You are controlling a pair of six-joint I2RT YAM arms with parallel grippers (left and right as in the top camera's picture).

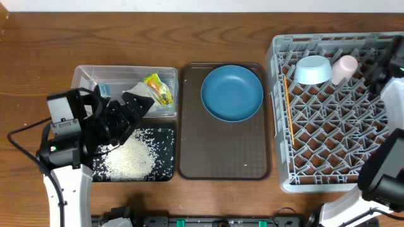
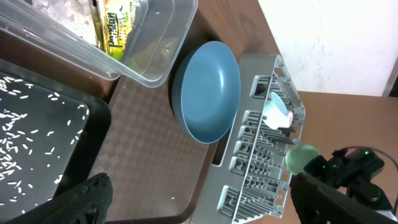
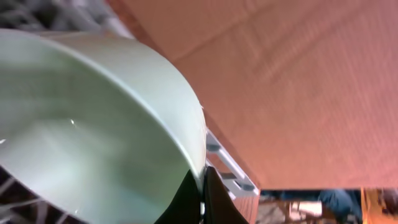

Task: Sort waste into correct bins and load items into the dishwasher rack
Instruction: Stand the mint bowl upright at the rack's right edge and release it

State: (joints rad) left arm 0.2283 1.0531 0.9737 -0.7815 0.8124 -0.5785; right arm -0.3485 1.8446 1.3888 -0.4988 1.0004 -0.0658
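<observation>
Mint-green bowl (image 3: 93, 124) is hanging pinched in the right gripper (image 3: 200, 186) at the rack (image 1: 328, 126), cup (image 1: 345, 66) and blue bowl (image 1: 314, 69) sitting racked, waste (image 1: 129, 157) lying binned, plate (image 1: 231, 93) waiting, left gripper (image 1: 134, 118) gaping empty.

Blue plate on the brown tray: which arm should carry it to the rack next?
Left, probably. The left gripper is open and empty near the brown tray holding the blue plate; the right gripper is shut on the mint-green bowl rim by the dishwasher rack.

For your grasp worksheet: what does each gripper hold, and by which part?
Right gripper pinches the mint-green bowl by its rim; left gripper is open, holding nothing.
</observation>
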